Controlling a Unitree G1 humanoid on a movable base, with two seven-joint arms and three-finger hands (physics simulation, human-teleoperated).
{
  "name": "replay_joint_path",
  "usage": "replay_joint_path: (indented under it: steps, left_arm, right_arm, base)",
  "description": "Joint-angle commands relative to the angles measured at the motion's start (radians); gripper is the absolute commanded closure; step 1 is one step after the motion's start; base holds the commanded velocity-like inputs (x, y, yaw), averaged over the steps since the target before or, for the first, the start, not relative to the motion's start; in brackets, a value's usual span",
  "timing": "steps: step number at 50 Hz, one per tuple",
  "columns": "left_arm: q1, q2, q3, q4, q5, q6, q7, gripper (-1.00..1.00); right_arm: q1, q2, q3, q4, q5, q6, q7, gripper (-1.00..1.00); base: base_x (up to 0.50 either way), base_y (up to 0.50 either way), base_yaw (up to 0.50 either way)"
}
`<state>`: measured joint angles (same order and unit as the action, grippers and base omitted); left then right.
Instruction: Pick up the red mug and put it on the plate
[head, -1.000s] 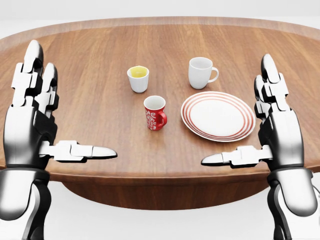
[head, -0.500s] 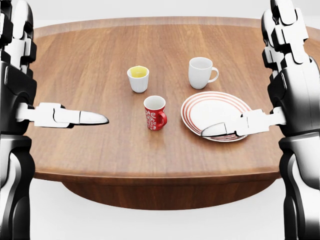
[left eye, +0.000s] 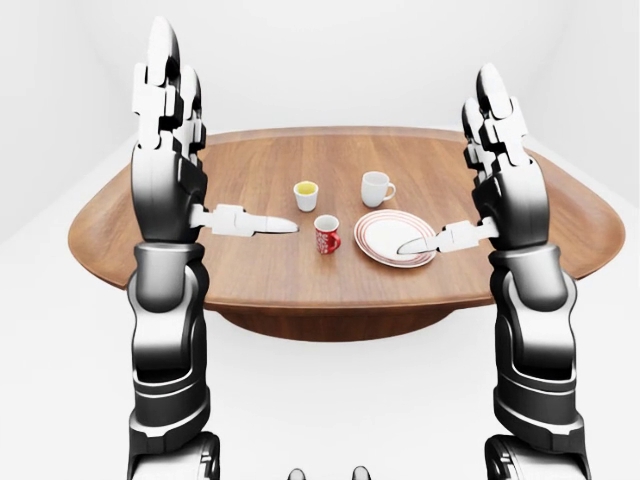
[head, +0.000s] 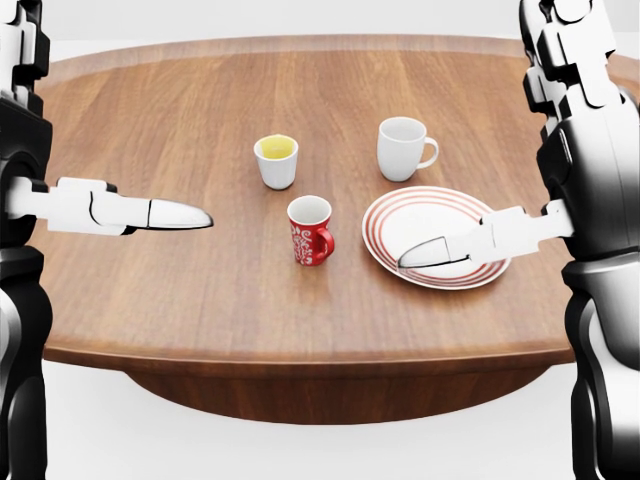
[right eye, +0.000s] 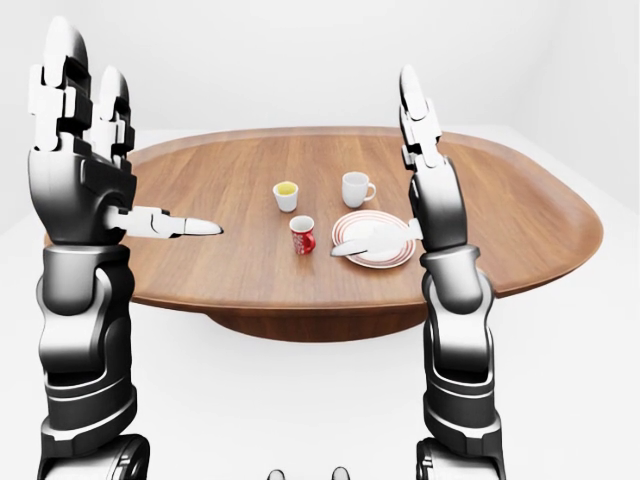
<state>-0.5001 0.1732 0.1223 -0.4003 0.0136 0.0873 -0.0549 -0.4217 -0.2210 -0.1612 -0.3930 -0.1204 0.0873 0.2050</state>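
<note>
Hands come first in the views, both raised and spread wide: the left hand (left eye: 170, 170) stands at the left of the left-eye view with its fingers pointing up and its thumb stretched sideways toward the middle, and the right hand (left eye: 505, 180) mirrors it at the right, its thumb reaching in over the near rim of the plate as the head view frames it. Neither holds anything. Beyond the table's (head: 200, 300) near edge, the red mug (head: 310, 229) stands upright at the centre of the head view, its handle turned to the right, toward the red-striped plate (head: 440, 215) just beside it. Reaching for the mug is, I judge, the step in hand, and the right hand looks better placed. It should drop low and come in from the right, fingers kept apart until they stand around the mug's body, and it should take care not to nudge the plate on the way. Farther up the picture sit a small white cup with yellow contents (head: 277, 160) and a white mug (head: 402, 147), both well clear of that path.
</note>
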Motion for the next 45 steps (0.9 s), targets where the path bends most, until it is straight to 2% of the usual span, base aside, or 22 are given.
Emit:
replay_joint_path:
  steps: [1, 45]
  left_arm:
    - [0.001, -0.006, -0.004, -0.009, 0.013, 0.0, -0.007, -1.0]
    - [0.016, -0.009, -0.005, -0.014, 0.017, 0.0, -0.012, -1.0]
  right_arm:
    - [0.003, 0.002, 0.002, -0.009, -0.014, 0.0, 0.014, -1.0]
    - [0.022, 0.006, 0.001, -0.007, -0.033, 0.0, 0.036, -1.0]
  base:
    - [0.22, 0.0, 0.0]
    - [0.22, 0.0, 0.0]
